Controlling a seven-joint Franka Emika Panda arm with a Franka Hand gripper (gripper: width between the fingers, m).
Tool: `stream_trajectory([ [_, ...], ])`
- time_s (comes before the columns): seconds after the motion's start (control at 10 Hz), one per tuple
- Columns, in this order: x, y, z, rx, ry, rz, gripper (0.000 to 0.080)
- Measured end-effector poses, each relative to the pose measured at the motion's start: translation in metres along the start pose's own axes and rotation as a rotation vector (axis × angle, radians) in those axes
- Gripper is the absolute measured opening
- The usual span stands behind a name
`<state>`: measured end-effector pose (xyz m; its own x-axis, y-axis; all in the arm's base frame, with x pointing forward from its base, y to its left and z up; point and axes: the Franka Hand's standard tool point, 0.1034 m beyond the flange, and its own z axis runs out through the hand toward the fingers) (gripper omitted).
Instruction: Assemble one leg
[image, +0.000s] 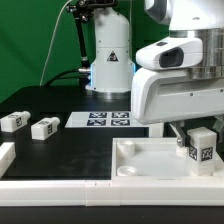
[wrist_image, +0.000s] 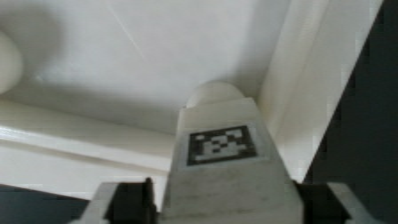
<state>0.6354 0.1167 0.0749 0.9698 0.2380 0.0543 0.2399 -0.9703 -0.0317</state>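
Backdrop: green curtain hanging behind, a white robot base standing at the far edge of the bench.
Bench: black surface, carrying all the loose parts.
Marker board: lying flat near the robot base, showing several printed tags.
End effector: hanging low at the exterior view's right, gripping the leg, fingers pressing on both sides of it in the wrist view.
Held leg: sitting upright between the fingers, tag facing the exterior camera, standing in the tabletop's near right corner; in the wrist view the leg pointing down toward the white surface, its tag clearly showing.
Tabletop: large white piece lying flat at the exterior view's lower right, raised rim running around it, a round corner socket showing at its near left corner.
Contact: the leg's tip is touching the tabletop.
Spare legs: one lying at the exterior view's far left, another lying just beside it, both well apart from the tabletop.
White part: poking in at the left edge, too cropped for identifying.
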Motion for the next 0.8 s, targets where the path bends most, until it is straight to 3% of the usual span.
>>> stream_trajectory([
  [0.4, -0.0001, -0.0001, 0.0002, 0.001, 0.000, 0.029, 0.0291],
  [0.5, -0.0010, -0.0032, 0.0005, 0.010, 0.005, 0.232, 0.0291],
  [0.7, -0.0050, -0.0069, 0.0008, -0.021, 0.012, 0.532, 0.0291],
  [0.8, -0.0050, -0.0056, 0.0014, -0.007, 0.013, 0.613, 0.0291],
])
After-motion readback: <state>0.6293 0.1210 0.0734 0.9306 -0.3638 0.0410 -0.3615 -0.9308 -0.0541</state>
